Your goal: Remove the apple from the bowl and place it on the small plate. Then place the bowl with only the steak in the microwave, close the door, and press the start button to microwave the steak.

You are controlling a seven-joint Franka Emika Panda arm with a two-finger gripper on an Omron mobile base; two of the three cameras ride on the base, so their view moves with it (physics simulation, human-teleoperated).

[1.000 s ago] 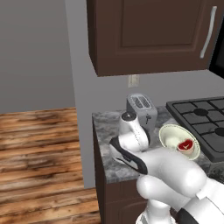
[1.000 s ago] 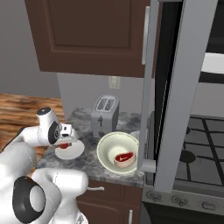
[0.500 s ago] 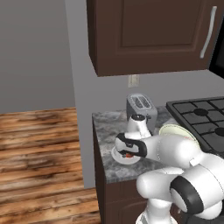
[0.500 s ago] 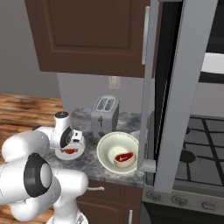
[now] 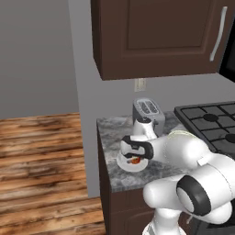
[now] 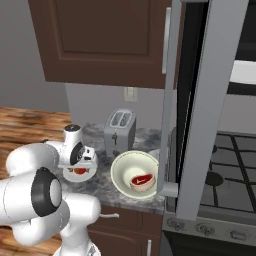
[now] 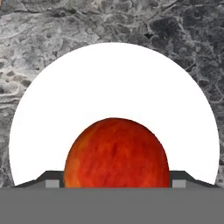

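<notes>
**Apple on the plate, fingers spread either side of it**

In my hand view the fingers [image 7: 115, 183] stand apart, one tip [image 7: 52, 180] left of the apple [image 7: 116, 153] and the other right of it. I cannot tell whether either tip touches the fruit. The apple sits on the plate [image 7: 109, 83], near the middle of its white disc.

From the left base view the fingers [image 5: 134, 159] point down over the plate [image 5: 130, 165], with a bit of red apple [image 5: 135, 160] showing beneath the hand. The plate lies on the grey stone counter [image 5: 110, 133], near its front left part.

In the right base view the plate [image 6: 78, 173] with the apple [image 6: 80, 171] is left of the bowl [image 6: 134, 173], close but apart. The steak [image 6: 141, 180] lies alone in the bowl. A toaster [image 6: 120, 131] stands behind both, against the wall. The door [image 6: 195, 120] hangs open just right of the bowl, and the stove [image 6: 235, 165] lies beyond it.
</notes>
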